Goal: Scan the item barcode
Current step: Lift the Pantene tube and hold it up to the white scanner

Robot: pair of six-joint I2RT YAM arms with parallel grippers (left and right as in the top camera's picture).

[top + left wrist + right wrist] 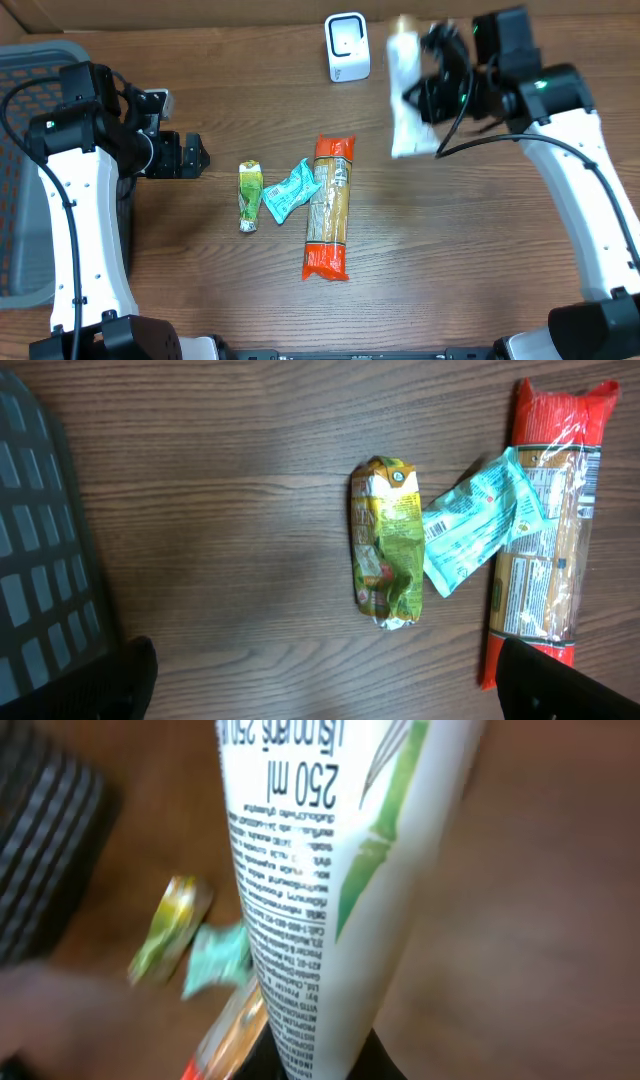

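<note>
The right gripper [420,98] is clasping a white tube [404,90], holding it up just right of the white scanner [347,47] that is standing near the table's [200,290] far edge. The left gripper [197,154] is hanging with fingers spread beside a grey basket [20,150]. A green packet [249,195], a teal packet [290,190] and a long orange pasta pack [330,207] are lying side by side mid-table, the teal one touching the pasta.

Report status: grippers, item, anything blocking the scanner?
Left gripper open, empty. Right gripper shut on white tube, held up beside scanner. Pasta pack, green packet, teal packet mid-table, not between tube and scanner.
</note>
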